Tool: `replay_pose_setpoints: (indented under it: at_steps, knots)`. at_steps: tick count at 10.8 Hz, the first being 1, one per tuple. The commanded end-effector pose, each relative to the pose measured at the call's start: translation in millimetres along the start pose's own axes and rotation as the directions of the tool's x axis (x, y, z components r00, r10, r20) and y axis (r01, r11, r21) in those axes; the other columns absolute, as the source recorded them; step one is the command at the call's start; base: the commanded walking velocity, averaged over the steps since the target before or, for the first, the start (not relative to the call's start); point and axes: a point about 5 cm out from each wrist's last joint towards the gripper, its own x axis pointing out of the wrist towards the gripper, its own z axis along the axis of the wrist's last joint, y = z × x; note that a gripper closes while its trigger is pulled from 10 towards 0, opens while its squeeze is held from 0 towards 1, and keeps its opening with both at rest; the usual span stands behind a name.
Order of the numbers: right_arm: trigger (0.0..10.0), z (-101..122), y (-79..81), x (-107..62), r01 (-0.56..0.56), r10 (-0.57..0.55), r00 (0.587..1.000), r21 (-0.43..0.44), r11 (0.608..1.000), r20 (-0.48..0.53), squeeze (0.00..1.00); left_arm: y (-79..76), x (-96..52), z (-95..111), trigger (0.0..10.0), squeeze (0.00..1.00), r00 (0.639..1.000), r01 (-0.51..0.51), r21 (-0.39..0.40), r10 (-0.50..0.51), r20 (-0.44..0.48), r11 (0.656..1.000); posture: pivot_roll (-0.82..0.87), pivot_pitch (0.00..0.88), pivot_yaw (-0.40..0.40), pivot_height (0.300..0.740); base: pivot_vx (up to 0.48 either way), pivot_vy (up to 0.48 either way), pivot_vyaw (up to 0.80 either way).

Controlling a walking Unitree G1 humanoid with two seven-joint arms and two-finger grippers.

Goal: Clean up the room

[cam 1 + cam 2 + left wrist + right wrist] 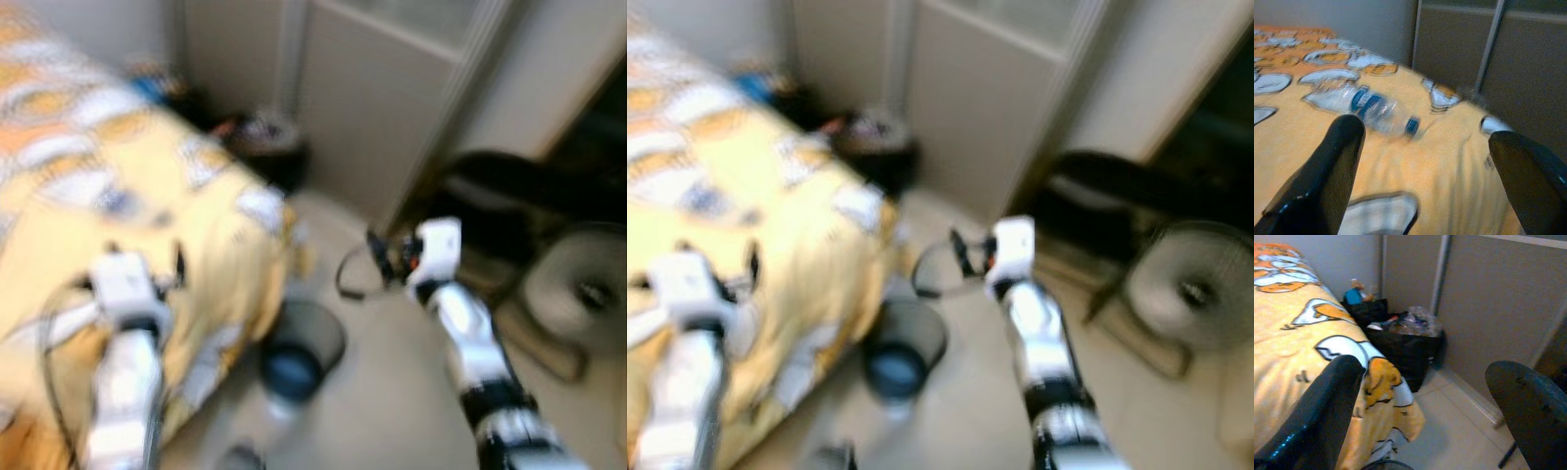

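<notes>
A clear plastic bottle (1364,105) with a blue label and blue cap lies on its side on the yellow and orange patterned bedspread (1449,171). My left gripper (1425,142) is open a short way in front of it, nothing between its fingers. In the blurred head views the left arm (122,294) reaches over the bed (127,176). My right gripper (1422,377) is open and empty, held out over the floor past the bed's corner (377,257).
A dark round bin (299,352) stands on the floor by the bed corner, between my arms. A full black rubbish bag (1405,340) sits against the sliding door (382,108). A floor fan (578,289) and a black chair (509,186) are at the right.
</notes>
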Motion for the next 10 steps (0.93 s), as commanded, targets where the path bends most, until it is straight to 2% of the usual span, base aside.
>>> replay_pose_setpoints:
  at_steps: [1,2,4,6,7,8,10]
  knots:
    - [10.0,1.3,-8.4,-2.0,0.024,-0.024,1.0,0.012,1.0,0.004,1.0,-4.0,4.4,5.0,10.0,0.0,1.0,0.022,0.014,-0.022,0.019,1.0,0.23,0.0,-0.184,0.74,0.0,0.0,0.63]
    - [10.0,0.2,-9.3,-3.3,0.031,-0.031,1.0,0.019,0.999,0.003,1.0,-3.1,4.1,3.9,10.0,0.0,0.999,0.047,0.071,-0.048,0.009,0.996,0.23,0.0,-0.19,0.74,0.0,0.0,0.63]
    - [10.0,-7.7,-4.2,-7.6,0.027,-0.027,0.999,0.026,0.999,-0.018,1.0,-14.1,5.2,0.2,10.0,0.0,0.985,0.17,0.163,-0.168,-0.028,0.972,0.25,0.0,-0.204,0.74,0.0,0.0,0.63]
    - [10.0,-11.4,-6.4,-11.1,0.083,-0.082,0.996,0.03,0.996,-0.025,1.0,-19.6,7.6,0.7,10.0,0.0,0.975,0.224,0.151,-0.222,-0.031,0.963,0.26,0.0,-0.209,0.74,0.0,0.0,0.63]
    - [10.0,-15.0,-17.3,-12.1,0.197,-0.192,0.98,0.094,0.976,-0.055,1.0,-18.0,8.4,1.4,10.0,0.0,0.975,0.221,0.131,-0.219,-0.027,0.967,0.26,0.0,-0.206,0.74,0.0,0.0,0.63]
    - [10.0,-18.0,-20.1,-9.2,0.241,-0.228,0.969,0.168,0.956,-0.092,1.0,-18.7,9.5,3.7,10.0,0.0,0.977,0.213,0.124,-0.212,-0.017,0.969,0.26,0.0,-0.201,0.74,0.0,0.0,0.64]
    - [10.0,-20.2,-8.0,-5.7,0.184,-0.169,0.981,0.163,0.969,-0.099,1.0,-25.1,7.6,6.2,10.0,0.0,0.982,0.188,0.098,-0.189,-0.001,0.977,0.27,0.0,-0.217,0.74,0.0,0.0,0.63]
